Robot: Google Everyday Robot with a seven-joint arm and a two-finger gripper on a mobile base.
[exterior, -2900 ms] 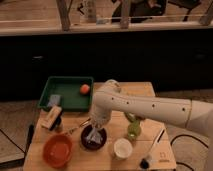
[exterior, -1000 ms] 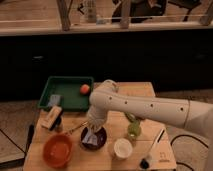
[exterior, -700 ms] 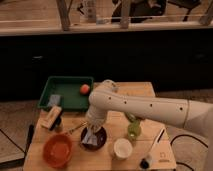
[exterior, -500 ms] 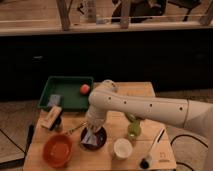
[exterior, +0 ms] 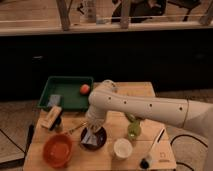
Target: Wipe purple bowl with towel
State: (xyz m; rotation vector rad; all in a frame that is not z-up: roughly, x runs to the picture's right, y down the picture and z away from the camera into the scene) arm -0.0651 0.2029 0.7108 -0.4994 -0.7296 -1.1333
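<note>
The purple bowl (exterior: 95, 141) sits on the wooden table (exterior: 115, 155) near its front, between an orange bowl and a white cup. A pale grey towel (exterior: 90, 136) lies inside the bowl. My gripper (exterior: 92, 128) reaches down from the white arm (exterior: 145, 107) straight over the bowl and is closed on the towel. The arm's wrist hides the bowl's far rim.
An orange bowl (exterior: 57, 150) is left of the purple bowl, a white cup (exterior: 122, 148) right of it. A green pear-like item (exterior: 133, 130) stands further right. A green tray (exterior: 67, 92) with an orange fruit (exterior: 85, 89) and a sponge (exterior: 54, 100) is at the back left. A brush (exterior: 52, 118) and a pen (exterior: 155, 142) lie on the table.
The gripper has stayed above the purple bowl with the towel, shifting only slightly; the arm's elbow has moved a little. The towel has moved left with the gripper; nothing else has moved.
</note>
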